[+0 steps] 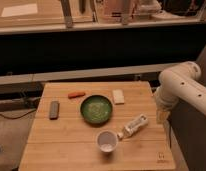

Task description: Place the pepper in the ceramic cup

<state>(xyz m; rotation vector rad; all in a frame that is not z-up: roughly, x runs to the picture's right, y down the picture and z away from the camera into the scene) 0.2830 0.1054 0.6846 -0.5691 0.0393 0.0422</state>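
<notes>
Pepper (76, 94) lies near the far edge of the table (46, 145), left of centre, long axis left-right along that edge, bare wood around it. Ceramic cup (107, 141) stands upright near the front edge, green bowl (97, 109) between them. Gripper (161, 116) hangs just off the table's right edge; opening and hold: cannot tell.

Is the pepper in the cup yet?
Out: the pepper lies on the table beyond the green bowl; the ceramic cup stands empty. The pincer hangs by the table's right edge.

Orange-red pepper (76, 94), white ceramic cup (107, 141), green bowl (82, 109); pale end effector (161, 116) hangs right of the tan table (66, 142).
</notes>
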